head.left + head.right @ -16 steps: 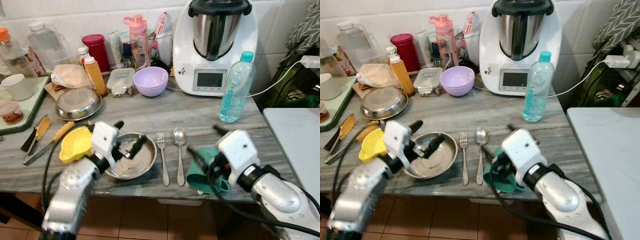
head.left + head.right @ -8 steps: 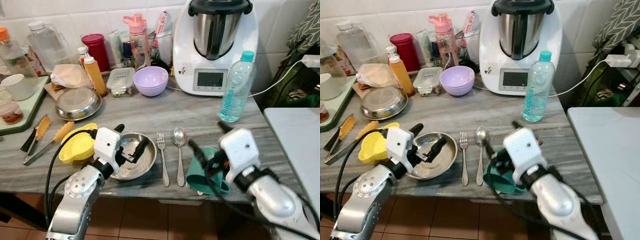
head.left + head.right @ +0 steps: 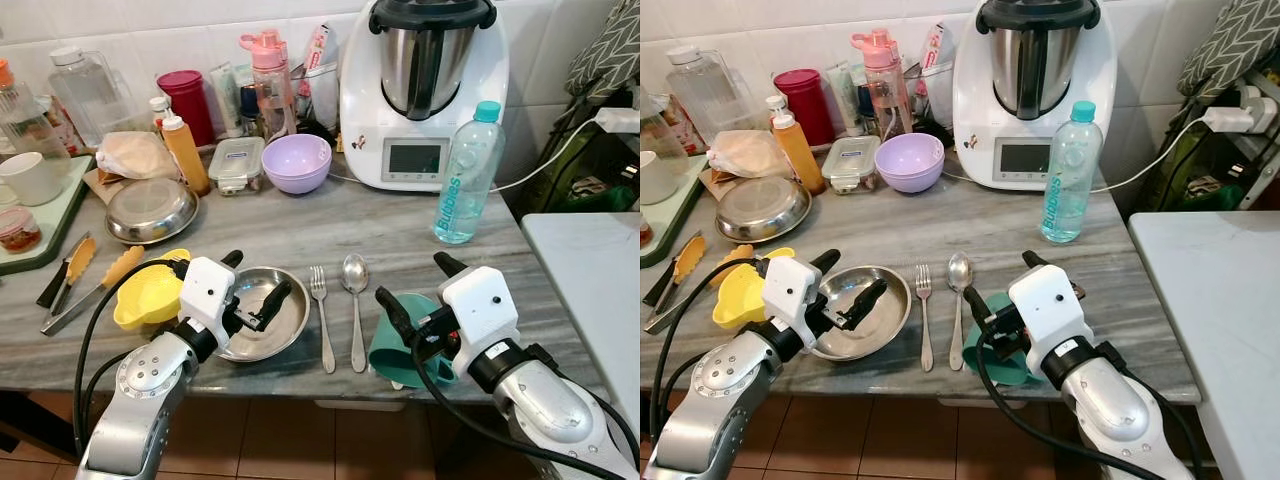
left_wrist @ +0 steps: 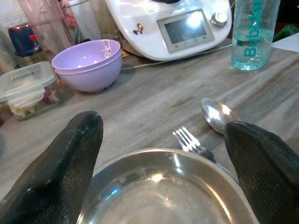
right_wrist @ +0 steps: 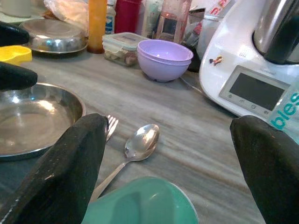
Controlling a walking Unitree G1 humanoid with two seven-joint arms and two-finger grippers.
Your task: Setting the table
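Observation:
A steel plate [image 3: 262,325] lies near the front edge of the grey counter [image 3: 300,230]. To its right a fork [image 3: 322,315] and a spoon [image 3: 356,300] lie side by side. A teal cup [image 3: 405,345] sits right of the spoon at the counter's edge. My left gripper [image 3: 252,282] hovers open just over the plate [image 4: 159,191], holding nothing. My right gripper [image 3: 418,290] is open above the teal cup [image 5: 145,203], its fingers spread wide on either side and apart from it.
A yellow bowl [image 3: 150,300] sits left of the plate, with tongs [image 3: 85,280] beyond it. Further back stand a second steel plate [image 3: 150,210], a purple bowl [image 3: 296,162], a water bottle [image 3: 465,175] and a white kitchen machine [image 3: 425,90].
The view has shifted a little. My right gripper is still above the teal cup. My left gripper stays open over the plate.

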